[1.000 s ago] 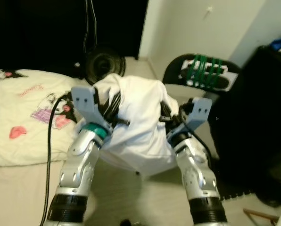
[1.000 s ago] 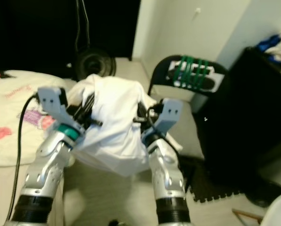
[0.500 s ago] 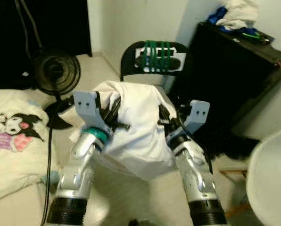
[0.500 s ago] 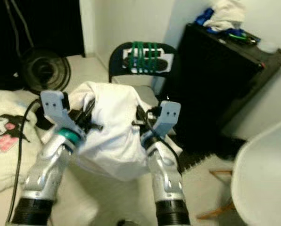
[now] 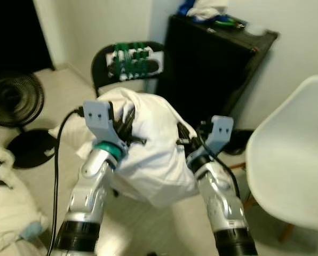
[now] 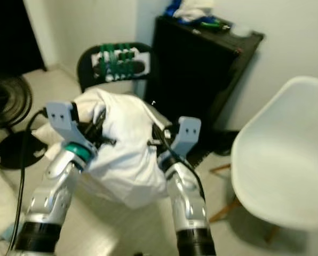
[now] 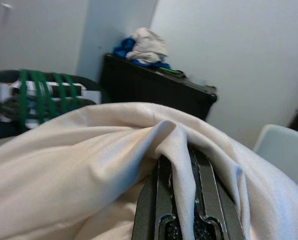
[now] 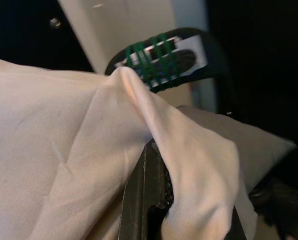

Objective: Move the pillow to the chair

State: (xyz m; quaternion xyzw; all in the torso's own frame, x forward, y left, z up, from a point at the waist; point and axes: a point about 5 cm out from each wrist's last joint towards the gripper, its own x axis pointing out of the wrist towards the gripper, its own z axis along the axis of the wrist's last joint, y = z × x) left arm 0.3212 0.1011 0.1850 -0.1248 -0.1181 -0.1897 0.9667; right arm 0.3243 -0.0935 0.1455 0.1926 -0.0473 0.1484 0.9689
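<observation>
A white pillow [image 5: 154, 146] hangs in front of me, held up between both arms. My left gripper [image 5: 129, 129] is shut on its left side, where the left wrist view shows a fold of fabric [image 7: 139, 145] pinched between the black fingers [image 7: 159, 205]. My right gripper [image 5: 184, 140] is shut on its right side, with cloth draped over one finger [image 8: 145, 200]. A white plastic chair [image 5: 292, 154] stands to my right, its seat beside the right arm. A black chair [image 5: 103, 61] wrapped with green bands [image 5: 131, 54] stands ahead, behind the pillow.
A tall black cabinet [image 5: 215, 64] with clothes [image 5: 204, 8] on top stands against the wall between the two chairs. A black floor fan [image 5: 12, 101] is at the left. Pale bedding [image 5: 4, 213] lies at the lower left. Light floor runs below the pillow.
The whole view has swung to the right: the bed and fan slid off to the left and the white chair came in. Both grippers still hold the pillow the same way.
</observation>
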